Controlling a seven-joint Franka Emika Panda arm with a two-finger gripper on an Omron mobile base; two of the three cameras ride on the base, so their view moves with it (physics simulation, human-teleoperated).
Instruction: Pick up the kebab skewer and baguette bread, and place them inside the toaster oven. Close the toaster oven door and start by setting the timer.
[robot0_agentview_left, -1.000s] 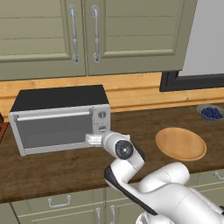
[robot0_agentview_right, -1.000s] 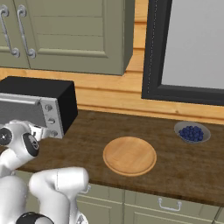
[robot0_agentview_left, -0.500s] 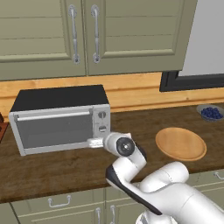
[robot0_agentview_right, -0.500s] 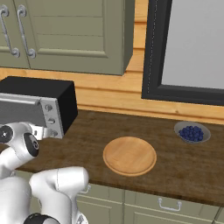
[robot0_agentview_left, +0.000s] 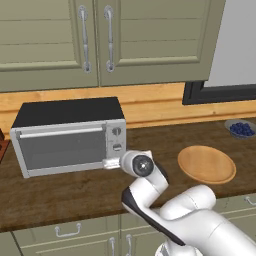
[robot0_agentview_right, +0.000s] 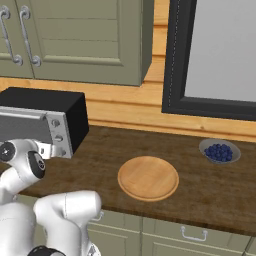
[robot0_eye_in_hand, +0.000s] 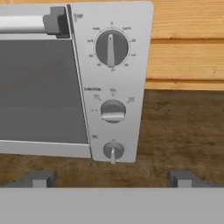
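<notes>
The silver toaster oven (robot0_agentview_left: 65, 135) (robot0_agentview_right: 45, 120) (robot0_eye_in_hand: 65, 87) stands on the wooden counter with its glass door (robot0_agentview_left: 62, 149) (robot0_eye_in_hand: 39, 87) shut. The door's bar handle (robot0_eye_in_hand: 22, 24) runs along the top edge. Three round knobs sit on the right panel: top (robot0_eye_in_hand: 111, 48), middle (robot0_eye_in_hand: 113, 110) and bottom (robot0_eye_in_hand: 113, 150). My gripper (robot0_agentview_left: 111, 163) (robot0_agentview_right: 50, 149) (robot0_eye_in_hand: 111, 178) hovers low, just in front of that panel, open and holding nothing; its fingertips (robot0_eye_in_hand: 39, 178) straddle the bottom knob's width without touching it. The kebab skewer and baguette bread are out of view.
A round wooden board (robot0_agentview_left: 206, 164) (robot0_agentview_right: 148, 178) lies on the counter to the right of the arm. A bowl of blueberries (robot0_agentview_left: 241, 128) (robot0_agentview_right: 219, 151) sits further right, near a dark-framed window. Wall cabinets (robot0_agentview_left: 95, 40) hang above the oven.
</notes>
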